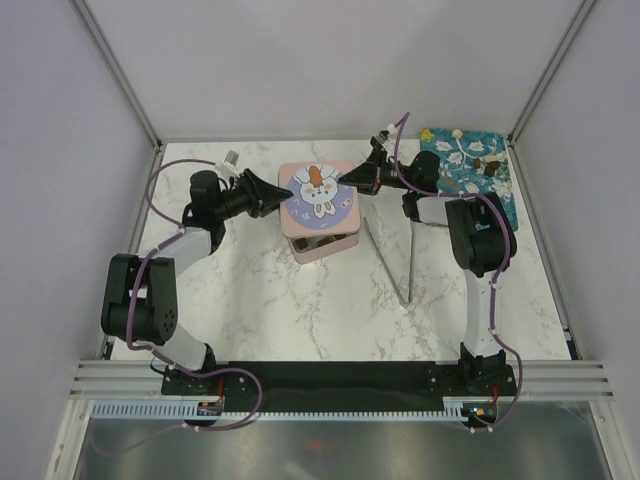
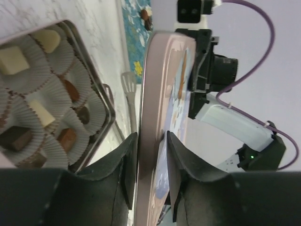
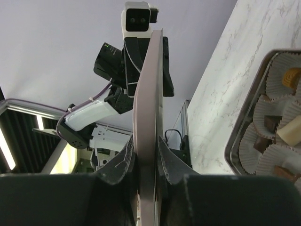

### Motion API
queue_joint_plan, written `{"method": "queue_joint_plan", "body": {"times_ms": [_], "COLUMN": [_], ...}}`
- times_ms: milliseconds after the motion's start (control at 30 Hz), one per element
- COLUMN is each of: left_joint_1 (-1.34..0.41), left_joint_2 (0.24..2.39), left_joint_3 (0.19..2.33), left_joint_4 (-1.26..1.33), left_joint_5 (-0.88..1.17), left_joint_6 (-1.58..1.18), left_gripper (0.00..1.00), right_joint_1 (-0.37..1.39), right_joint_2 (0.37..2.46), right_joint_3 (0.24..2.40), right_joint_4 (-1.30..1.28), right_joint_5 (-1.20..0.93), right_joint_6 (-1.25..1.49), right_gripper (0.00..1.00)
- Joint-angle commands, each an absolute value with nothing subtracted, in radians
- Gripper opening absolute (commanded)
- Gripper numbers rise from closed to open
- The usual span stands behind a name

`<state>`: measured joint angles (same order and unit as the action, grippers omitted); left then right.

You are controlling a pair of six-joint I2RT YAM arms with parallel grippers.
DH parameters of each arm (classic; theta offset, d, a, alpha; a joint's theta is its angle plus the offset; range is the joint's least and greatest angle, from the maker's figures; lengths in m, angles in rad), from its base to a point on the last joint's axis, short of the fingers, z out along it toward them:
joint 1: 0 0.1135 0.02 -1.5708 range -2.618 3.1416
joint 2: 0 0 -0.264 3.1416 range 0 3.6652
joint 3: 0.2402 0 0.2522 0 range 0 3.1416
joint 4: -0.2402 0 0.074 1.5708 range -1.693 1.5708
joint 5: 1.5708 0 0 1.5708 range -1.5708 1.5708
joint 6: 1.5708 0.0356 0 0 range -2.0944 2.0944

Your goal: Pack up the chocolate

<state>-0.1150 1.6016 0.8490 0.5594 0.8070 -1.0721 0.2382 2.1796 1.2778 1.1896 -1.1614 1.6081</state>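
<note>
Marble table, grey walls: both arms are meeting at the bunny lid over the pink tin. The right gripper is clamping one rim. The left gripper is straddling the other, pinching or slack I cannot tell. An uneven release could be dropping the lid askew onto the chocolate sitting in its paper cups, which the wrist views are showing most clearly

A white marbled table carries a pink tin toward the far middle, metal tongs to its right, and a blue flowered cloth at the far right corner.
</note>
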Motion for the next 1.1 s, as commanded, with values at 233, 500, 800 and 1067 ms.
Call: {"method": "queue_joint_plan", "body": {"times_ms": [233,500,800,1067], "left_joint_1": [-0.048,-0.041,-0.041,-0.043], "left_joint_2": [1.457,1.431,1.453,1.515], "left_joint_3": [0.902,0.89,0.871,0.873], "left_joint_4": [0.074,-0.063,-0.034,0.044], "left_joint_5": [0.569,0.453,0.499,0.644], "left_joint_6": [-0.75,-0.713,-0.715,-0.726], "left_gripper": [0.49,0.51,0.52,0.53], "right_joint_1": [0.268,0.29,0.29,0.285], "right_joint_2": [2.341,2.444,2.533,2.572], "right_joint_3": [1.535,1.673,1.736,1.775], "right_joint_4": [1.261,1.218,1.203,1.167], "right_joint_5": [-1.235,-1.284,-1.307,-1.302], "right_joint_6": [1.66,1.677,1.687,1.666], "right_gripper": [0.0,0.0,0.0,0.0]}}
